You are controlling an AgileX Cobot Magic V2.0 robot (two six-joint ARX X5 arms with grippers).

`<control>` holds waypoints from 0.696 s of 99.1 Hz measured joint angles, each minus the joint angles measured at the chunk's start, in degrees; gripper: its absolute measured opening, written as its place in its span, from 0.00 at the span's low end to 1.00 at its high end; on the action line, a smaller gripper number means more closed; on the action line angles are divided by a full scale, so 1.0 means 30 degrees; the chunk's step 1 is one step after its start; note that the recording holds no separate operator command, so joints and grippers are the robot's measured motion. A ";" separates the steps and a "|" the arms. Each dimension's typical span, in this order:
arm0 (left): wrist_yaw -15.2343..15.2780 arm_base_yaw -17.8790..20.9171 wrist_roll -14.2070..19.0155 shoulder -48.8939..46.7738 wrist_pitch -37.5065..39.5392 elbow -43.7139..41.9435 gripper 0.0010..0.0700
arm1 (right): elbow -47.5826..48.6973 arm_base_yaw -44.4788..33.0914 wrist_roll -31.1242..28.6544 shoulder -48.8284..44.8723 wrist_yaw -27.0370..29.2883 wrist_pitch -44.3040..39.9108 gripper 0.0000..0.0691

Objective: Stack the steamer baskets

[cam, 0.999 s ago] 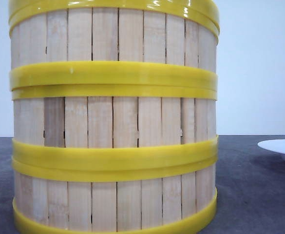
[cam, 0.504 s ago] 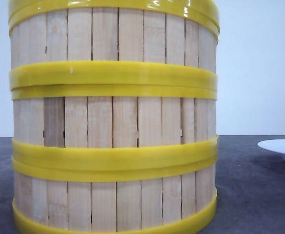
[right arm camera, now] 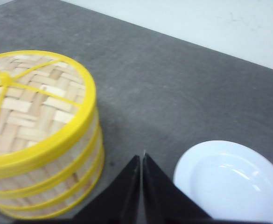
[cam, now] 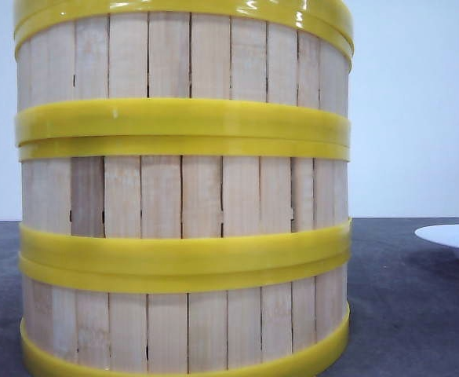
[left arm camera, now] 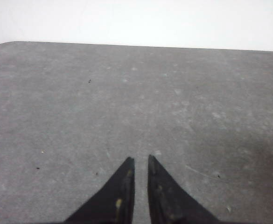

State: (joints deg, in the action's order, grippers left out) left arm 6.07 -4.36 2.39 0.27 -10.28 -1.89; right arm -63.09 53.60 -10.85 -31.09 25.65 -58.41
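Three steamer baskets stand stacked in one column close to the front camera: the top one (cam: 182, 55), the middle one (cam: 182, 196) and the bottom one (cam: 182, 330), their yellow rims lined up. In the right wrist view the same stack (right arm camera: 43, 140) shows its woven top. My right gripper (right arm camera: 141, 156) hangs beside the stack, between it and the plate, shut with nothing in it. My left gripper (left arm camera: 141, 158) is over bare grey table, its fingers drawn together to a narrow slit, holding nothing. No basket shows in the left wrist view.
A shallow white plate (right arm camera: 229, 182) lies on the grey table (left arm camera: 127, 93) to the right of the stack; its rim (cam: 457, 236) shows at the right edge of the front view. A white wall runs behind the table's far edge.
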 joint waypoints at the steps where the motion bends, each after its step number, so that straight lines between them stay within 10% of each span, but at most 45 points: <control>1: 0.0000 0.0000 0.0000 0.0000 0.0000 0.0000 0.02 | 0.0000 0.0000 0.0000 0.0000 0.0131 -0.0007 0.01; 39: 0.0000 0.0000 0.0000 0.0000 0.0000 0.0000 0.02 | 0.0000 -0.0277 0.0022 0.0000 0.1450 0.0503 0.01; 69: 0.0000 0.0000 0.0000 0.0000 0.0000 0.0000 0.02 | 0.0000 -0.5399 0.1632 0.0000 0.1443 0.3774 0.01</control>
State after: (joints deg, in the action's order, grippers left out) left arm 6.07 -4.36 2.39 0.27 -10.28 -1.89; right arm -63.09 37.41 -5.96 -31.09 29.98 -47.09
